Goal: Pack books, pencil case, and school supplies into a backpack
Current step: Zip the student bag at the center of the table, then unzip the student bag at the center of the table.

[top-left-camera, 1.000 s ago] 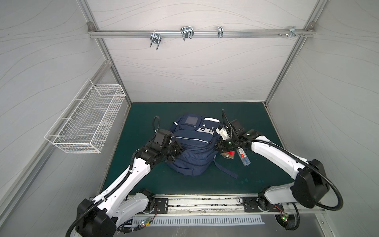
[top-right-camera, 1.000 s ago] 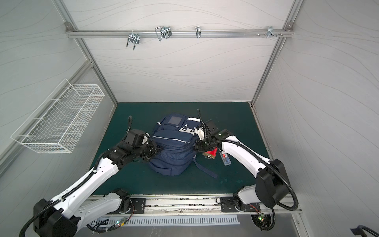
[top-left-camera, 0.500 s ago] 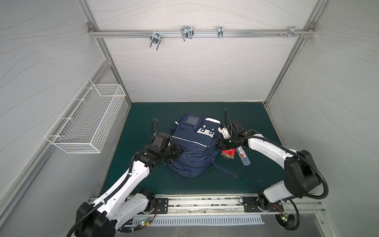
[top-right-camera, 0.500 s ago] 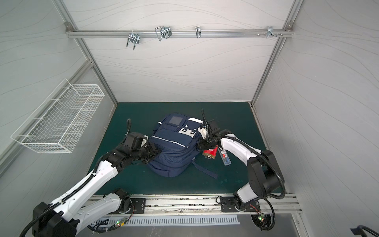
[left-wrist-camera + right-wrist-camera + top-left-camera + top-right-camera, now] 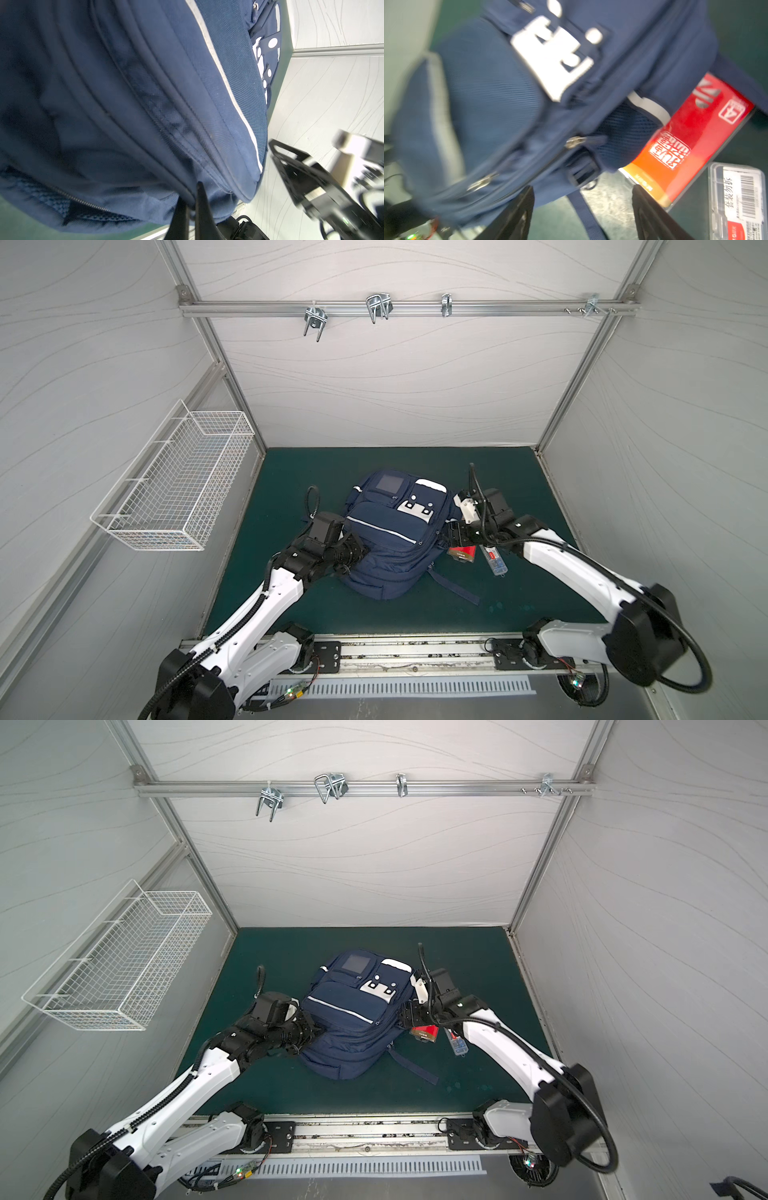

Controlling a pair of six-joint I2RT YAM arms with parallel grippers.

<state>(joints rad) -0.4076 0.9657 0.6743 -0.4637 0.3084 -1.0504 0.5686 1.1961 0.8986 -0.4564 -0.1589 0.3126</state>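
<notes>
Lying flat: the backpack (image 5: 390, 539) (image 5: 353, 1019) sits front-up in the middle of the dark green mat (image 5: 291, 489), its rounded top towards the far wall.
Fabric: navy woven cloth with ribbed seams (image 5: 145, 93), thin white reflective stripes, a white patch with round dots, a mesh side pocket and metal zipper pulls (image 5: 575, 141).
Red book: slim, with a glossy red cover (image 5: 695, 135) and white print. It pokes out from under the backpack's right side (image 5: 462, 552) and lies flat on the mat.
Clear plastic box: a small, hard oblong with a barcode label (image 5: 737, 201), just right of the red book (image 5: 457, 1044) and not touching it.
Left gripper: clenched on the backpack's near-left edge (image 5: 190, 199) (image 5: 365, 551), pinching the seam.
Right gripper: released, jaws wide apart and gripping nothing (image 5: 582, 193). It hovers at the backpack's right side, close to the red book (image 5: 455, 537). A flat webbing strap (image 5: 591, 222) runs across the mat between its fingers.
Change: a second ago the right gripper was pinched shut, and now it is spread. The left gripper stays clamped. The backpack, red book and clear plastic box lie about where they were.
</notes>
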